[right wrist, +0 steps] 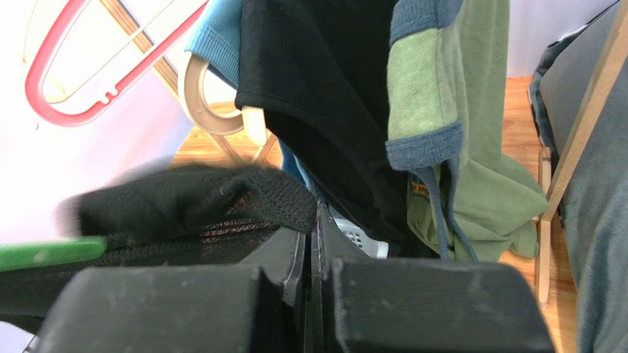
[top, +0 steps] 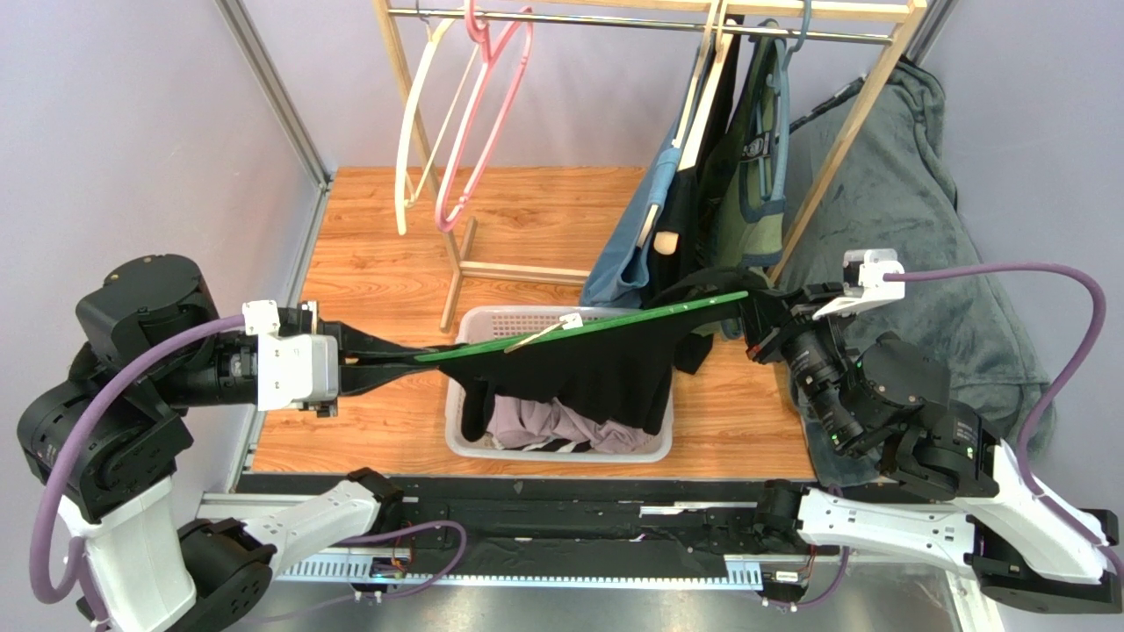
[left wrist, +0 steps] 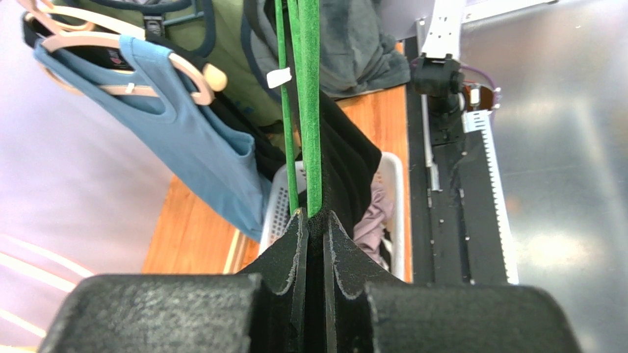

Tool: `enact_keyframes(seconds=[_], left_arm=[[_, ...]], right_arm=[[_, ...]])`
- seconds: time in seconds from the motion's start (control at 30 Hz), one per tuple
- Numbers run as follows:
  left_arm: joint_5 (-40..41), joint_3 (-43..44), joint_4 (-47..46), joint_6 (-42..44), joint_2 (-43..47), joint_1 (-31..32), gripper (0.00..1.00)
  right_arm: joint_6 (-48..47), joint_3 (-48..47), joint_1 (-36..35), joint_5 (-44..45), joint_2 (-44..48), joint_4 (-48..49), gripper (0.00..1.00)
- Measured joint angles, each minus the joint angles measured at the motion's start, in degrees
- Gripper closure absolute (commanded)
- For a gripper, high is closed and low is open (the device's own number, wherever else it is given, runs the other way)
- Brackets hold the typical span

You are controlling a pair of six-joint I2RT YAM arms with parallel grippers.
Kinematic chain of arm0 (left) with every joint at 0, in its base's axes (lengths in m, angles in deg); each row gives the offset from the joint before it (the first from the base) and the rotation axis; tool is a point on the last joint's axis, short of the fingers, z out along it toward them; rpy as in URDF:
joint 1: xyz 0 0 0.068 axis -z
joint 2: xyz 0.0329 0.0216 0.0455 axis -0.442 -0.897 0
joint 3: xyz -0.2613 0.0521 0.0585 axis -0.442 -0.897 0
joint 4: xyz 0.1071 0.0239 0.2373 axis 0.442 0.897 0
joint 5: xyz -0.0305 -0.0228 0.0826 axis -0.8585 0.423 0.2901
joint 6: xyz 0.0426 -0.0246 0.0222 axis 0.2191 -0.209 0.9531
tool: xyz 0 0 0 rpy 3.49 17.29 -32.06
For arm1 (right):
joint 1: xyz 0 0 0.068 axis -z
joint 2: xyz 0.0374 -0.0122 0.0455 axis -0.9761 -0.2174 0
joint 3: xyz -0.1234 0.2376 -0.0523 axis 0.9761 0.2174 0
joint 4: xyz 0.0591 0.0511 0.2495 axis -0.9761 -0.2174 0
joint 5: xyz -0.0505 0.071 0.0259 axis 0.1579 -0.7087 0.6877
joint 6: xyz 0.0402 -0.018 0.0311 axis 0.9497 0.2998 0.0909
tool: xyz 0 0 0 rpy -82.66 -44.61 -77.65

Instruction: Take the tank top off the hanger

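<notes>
A green hanger [top: 594, 325] lies almost level above the basket, stretched between my two grippers. The black tank top [top: 594, 375] drapes from it and sags toward the basket. My left gripper [top: 354, 369] is shut on the tank top's stretched left end. In the left wrist view, black cloth fills the thin gap between its jaws [left wrist: 315, 217], and the hanger [left wrist: 313, 110] runs straight away from them. My right gripper [top: 755, 320] is shut at the hanger's right end. There a ribbed black edge of the tank top [right wrist: 184, 202] is pinched at its fingertips [right wrist: 313, 213], with the hanger's tip [right wrist: 44, 252] to the left.
A white laundry basket [top: 561, 453] with pale clothes stands under the hanger. Behind it a wooden rack [top: 844, 145] carries a blue top [top: 633, 250], a green garment [top: 746, 198] and empty pink and cream hangers [top: 475, 119]. A grey blanket [top: 924, 237] lies at right.
</notes>
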Motion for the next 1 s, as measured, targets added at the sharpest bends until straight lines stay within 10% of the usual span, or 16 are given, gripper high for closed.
enact_keyframes(seconds=[0.27, 0.37, 0.53, 1.0], left_arm=[[-1.9, -3.5, -0.5, -3.4, 0.4, -0.1, 1.00], [-1.8, -8.1, -3.7, -5.8, 1.5, -0.1, 1.00], [2.0, -12.9, -9.0, -10.1, 2.1, -0.1, 1.00], [13.7, -11.1, -21.2, -15.9, -4.9, 0.4, 1.00]], right_arm=[[1.6, 1.0, -0.1, -0.2, -0.5, -2.7, 0.97], [0.9, 2.1, 0.2, -1.2, -1.1, -4.5, 0.57], [-2.1, 3.9, 2.1, -1.9, -1.3, -8.7, 0.27], [-8.0, 1.4, 2.6, -11.6, 5.8, -11.0, 0.21]])
